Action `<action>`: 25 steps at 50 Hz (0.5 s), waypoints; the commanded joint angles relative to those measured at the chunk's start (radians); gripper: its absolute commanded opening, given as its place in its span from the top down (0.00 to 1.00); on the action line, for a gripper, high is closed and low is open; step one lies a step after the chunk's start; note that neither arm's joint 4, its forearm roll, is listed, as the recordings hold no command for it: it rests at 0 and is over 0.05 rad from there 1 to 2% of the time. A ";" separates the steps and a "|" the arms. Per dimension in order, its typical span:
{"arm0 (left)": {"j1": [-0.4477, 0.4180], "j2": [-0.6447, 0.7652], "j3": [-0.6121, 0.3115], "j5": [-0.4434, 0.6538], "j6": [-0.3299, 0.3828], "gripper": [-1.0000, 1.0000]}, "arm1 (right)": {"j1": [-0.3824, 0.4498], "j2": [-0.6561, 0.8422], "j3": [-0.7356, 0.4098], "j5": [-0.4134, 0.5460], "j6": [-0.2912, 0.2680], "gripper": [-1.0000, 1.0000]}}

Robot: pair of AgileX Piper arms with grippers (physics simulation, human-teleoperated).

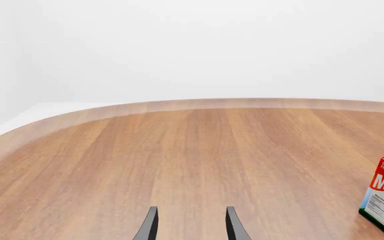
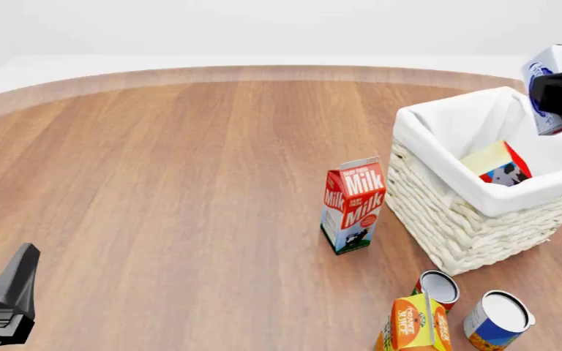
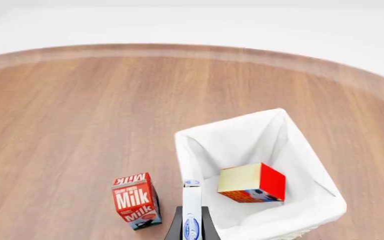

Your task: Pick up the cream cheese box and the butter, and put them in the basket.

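White, blue-printed cream cheese box [image 3: 191, 212] stands on edge, clamped in the right gripper [image 3: 192, 227] above the basket [image 2: 427, 124] rim. The butter [image 3: 251, 183] lies tilted inside, red end up. Left gripper [image 1: 189, 225] hangs parted, empty.

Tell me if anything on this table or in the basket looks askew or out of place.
Only the butter stands out: it lies tilted in the basket, propped against the liner with one corner up, not flat. The milk and juice cartons stand upright. The right gripper holds the cream cheese box above the basket rim.
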 commanded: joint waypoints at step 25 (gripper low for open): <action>0.000 0.000 0.000 0.000 0.000 0.00 | -0.064 0.070 0.081 -0.110 -0.003 1.00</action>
